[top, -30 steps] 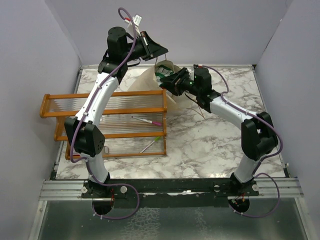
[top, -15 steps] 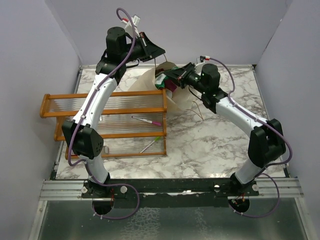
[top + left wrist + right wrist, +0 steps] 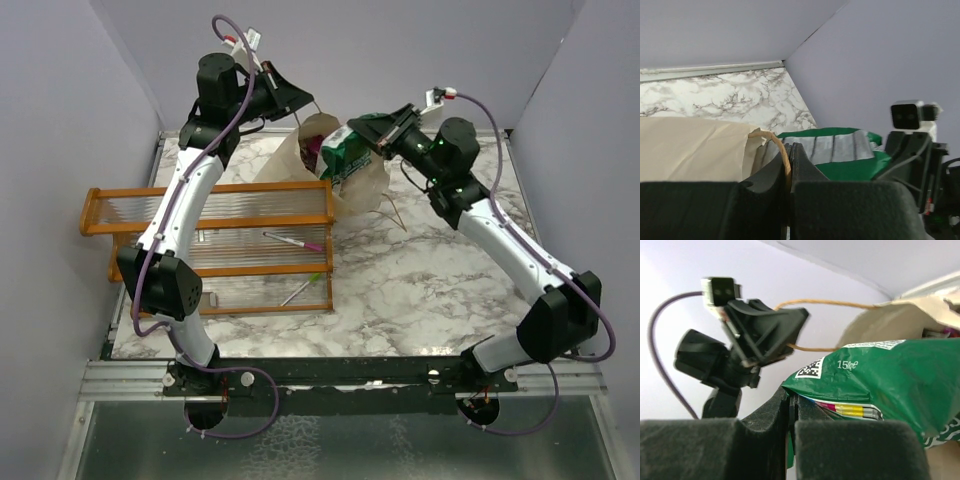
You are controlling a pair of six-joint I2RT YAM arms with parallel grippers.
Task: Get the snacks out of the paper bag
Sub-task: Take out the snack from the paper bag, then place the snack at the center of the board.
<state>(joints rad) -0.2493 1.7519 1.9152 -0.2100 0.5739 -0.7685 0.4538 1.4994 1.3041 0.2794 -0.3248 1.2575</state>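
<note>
The cream paper bag [image 3: 368, 188] stands at the back of the marble table, its mouth held open. My left gripper [image 3: 292, 97] is shut on one twine loop handle [image 3: 781, 150] and holds it up. My right gripper [image 3: 380, 128] is shut on the top edge of a green-and-white snack packet [image 3: 345, 150], which hangs above the bag's mouth. In the right wrist view the green packet [image 3: 890, 375] fills the right side, with the bag's rim [image 3: 905, 315] behind it. A magenta packet [image 3: 314, 150] shows inside the bag.
An orange wooden rack [image 3: 220, 205] with ribbed clear shelves lies left of the bag and holds a magenta-tipped pen [image 3: 295, 241] and a green pen [image 3: 300, 290]. Grey walls stand close behind the bag and on both sides.
My right gripper closed on the green packet and rose back and to the right, drawing it up out of the bag. My left gripper shifted slightly left with the handle.
</note>
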